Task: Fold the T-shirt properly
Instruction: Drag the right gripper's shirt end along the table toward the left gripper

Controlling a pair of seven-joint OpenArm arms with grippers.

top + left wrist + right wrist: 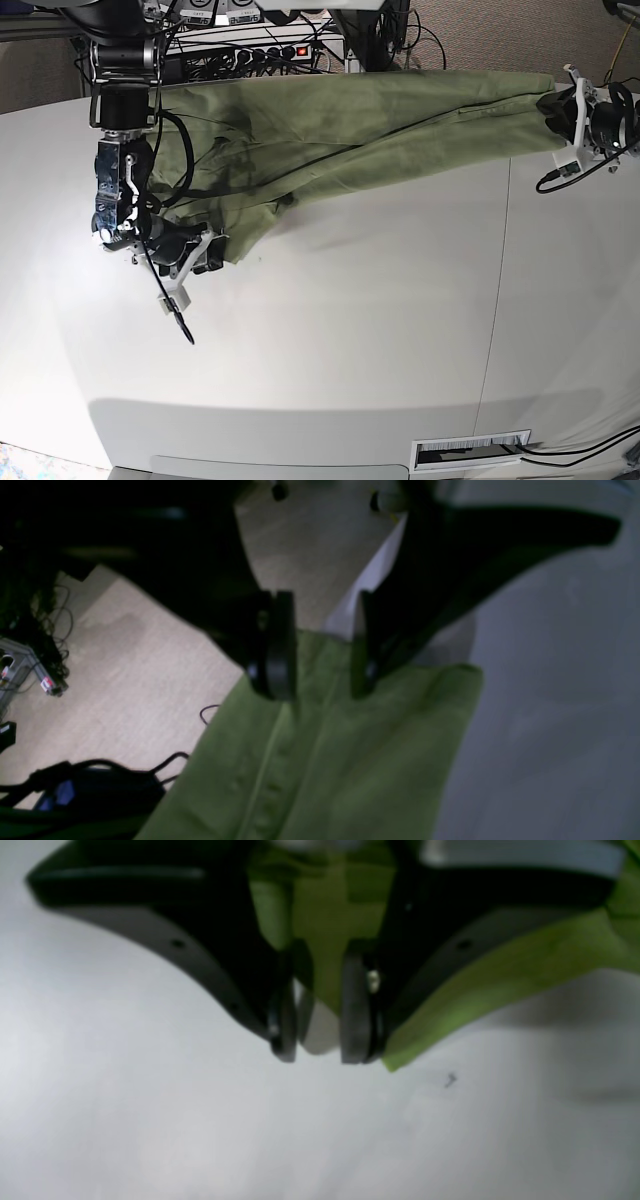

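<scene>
1. Olive-green cloth, the T-shirt (340, 125), lay stretched across the far part of the white table (350, 340), reaching from the right gripper (205, 255) on the base view's left to the left gripper (556, 110) on that view's right.
2. The right gripper sat low over the table with a fold of the shirt (325, 935) between its pads; the jaws stood a little apart around the fabric, and a corner of cloth stuck out beside one finger (356, 1010).
3. The left gripper (320, 650) was at the table's far edge, jaws set either side of the shirt's edge (325, 740). The wrist view was too blurred to show whether the pads pressed the cloth, so its grip could not be told.
4. Beyond the table edge, carpeted floor (150, 655) and cables (50, 625) showed.
</scene>
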